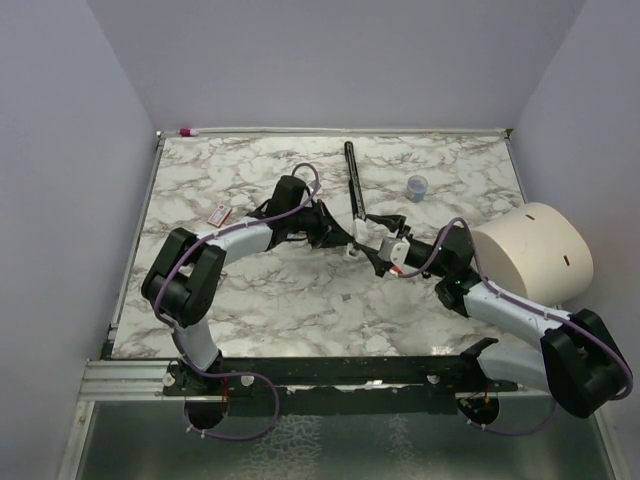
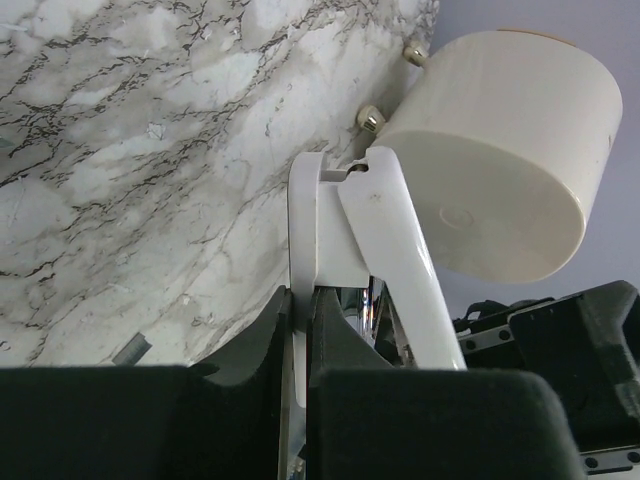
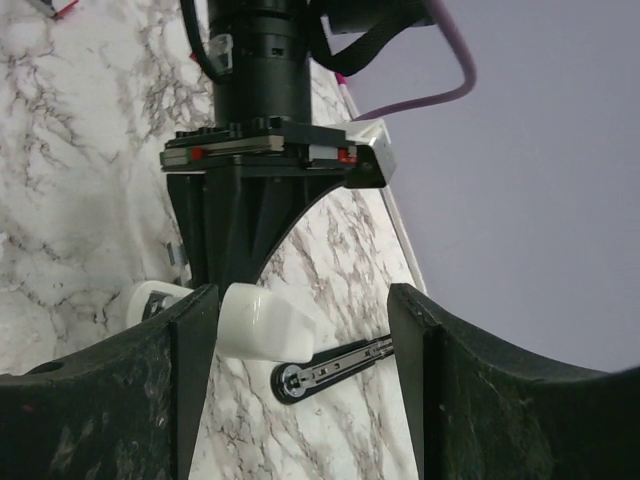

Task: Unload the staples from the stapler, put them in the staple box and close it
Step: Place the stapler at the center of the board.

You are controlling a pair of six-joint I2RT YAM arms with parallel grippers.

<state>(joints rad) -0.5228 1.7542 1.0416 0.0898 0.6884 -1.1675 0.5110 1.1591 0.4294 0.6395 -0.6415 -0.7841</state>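
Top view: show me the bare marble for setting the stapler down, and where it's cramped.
Free: the near marble between the two arms, and the back left stretch between the small red-and-white item and the black bar. Crowded: the centre, where left gripper and right gripper meet at the stapler; the cream cylinder fills the right.

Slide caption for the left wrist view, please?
Left gripper clamped shut on the white plastic mini stapler, hinged open; a short grey metal staple strip lies on the marble table, cream cylinder behind.
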